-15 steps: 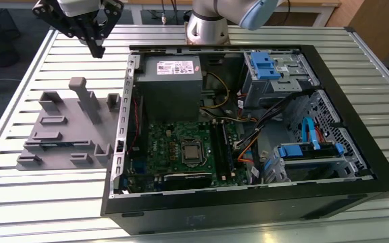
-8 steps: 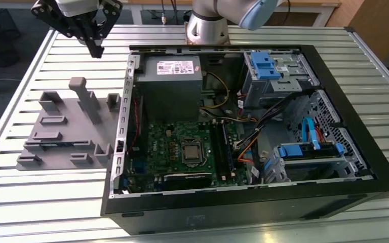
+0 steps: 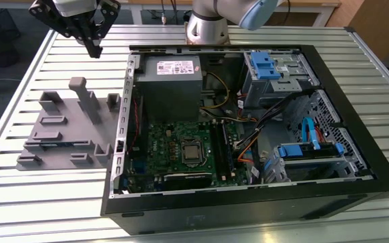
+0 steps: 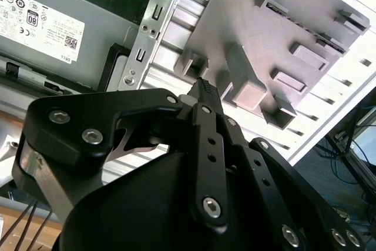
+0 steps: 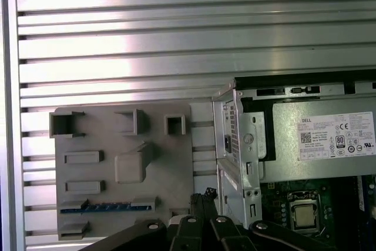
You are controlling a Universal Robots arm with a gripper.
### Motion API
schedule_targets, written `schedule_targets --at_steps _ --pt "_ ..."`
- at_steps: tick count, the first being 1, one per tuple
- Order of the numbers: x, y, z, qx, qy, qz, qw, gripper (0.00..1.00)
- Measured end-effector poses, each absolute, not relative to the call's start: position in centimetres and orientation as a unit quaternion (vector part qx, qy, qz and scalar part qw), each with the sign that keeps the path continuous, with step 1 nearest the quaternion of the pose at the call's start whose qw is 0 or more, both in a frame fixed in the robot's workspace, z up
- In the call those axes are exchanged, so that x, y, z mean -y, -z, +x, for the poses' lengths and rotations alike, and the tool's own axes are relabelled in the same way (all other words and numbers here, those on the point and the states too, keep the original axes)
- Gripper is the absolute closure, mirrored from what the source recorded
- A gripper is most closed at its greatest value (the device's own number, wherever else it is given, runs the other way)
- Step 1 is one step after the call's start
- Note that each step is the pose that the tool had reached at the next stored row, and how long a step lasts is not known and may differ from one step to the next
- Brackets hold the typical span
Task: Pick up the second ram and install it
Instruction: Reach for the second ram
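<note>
The second ram [image 5: 108, 207] is a thin blue stick lying on edge in a slot of the grey holder fixture [image 5: 94, 139], near one of its corners. In the exterior view the fixture [image 3: 69, 126] sits on the slatted table at the exterior view's left of the open computer case [image 3: 248, 202]. My gripper [image 3: 94, 49] hangs high above the table beyond the fixture, fingers pressed together and holding nothing. In both wrist views the fingertips [image 5: 202, 195] [image 4: 202, 86] meet in one narrow point, well apart from the ram. The green motherboard [image 3: 181, 147] lies inside the case with its long black slots [image 3: 222, 147].
A grey power-supply box [image 3: 170, 76] fills the case's far corner. Blue drive brackets [image 3: 269, 66] and loose cables [image 3: 275, 116] crowd the exterior view's right side. The case's metal wall [image 3: 123, 116] rises between fixture and motherboard. The arm's base [image 3: 204, 28] stands behind the case.
</note>
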State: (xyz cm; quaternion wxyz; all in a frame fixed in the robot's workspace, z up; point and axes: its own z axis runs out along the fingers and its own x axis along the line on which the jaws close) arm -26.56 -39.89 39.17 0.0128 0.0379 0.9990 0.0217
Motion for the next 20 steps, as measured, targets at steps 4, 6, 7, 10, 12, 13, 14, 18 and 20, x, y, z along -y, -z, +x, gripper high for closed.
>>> schedule_targets --at_steps 4,6,7,10,12,13,14,18,20 --pt "39.89 -39.17 -26.67 -0.999 -0.022 0.038 0.013 0.89" --pt "39.89 -39.17 -26.73 -0.999 -0.022 0.038 0.013 0.89" --pt "39.89 -39.17 -26.75 -0.999 -0.022 0.038 0.013 0.89" --pt "39.89 -39.17 -26.83 -0.999 -0.022 0.038 0.013 0.89" --pt "39.89 -39.17 -26.88 -0.999 -0.022 0.038 0.013 0.89" --pt "39.89 -39.17 -26.89 -0.999 -0.022 0.038 0.013 0.89" --pt "39.89 -39.17 -26.93 -0.999 -0.022 0.038 0.013 0.89" --pt "39.89 -39.17 -27.02 -0.999 -0.022 0.038 0.013 0.89" --pt "39.89 -39.17 -27.07 -0.999 -0.022 0.038 0.013 0.89"
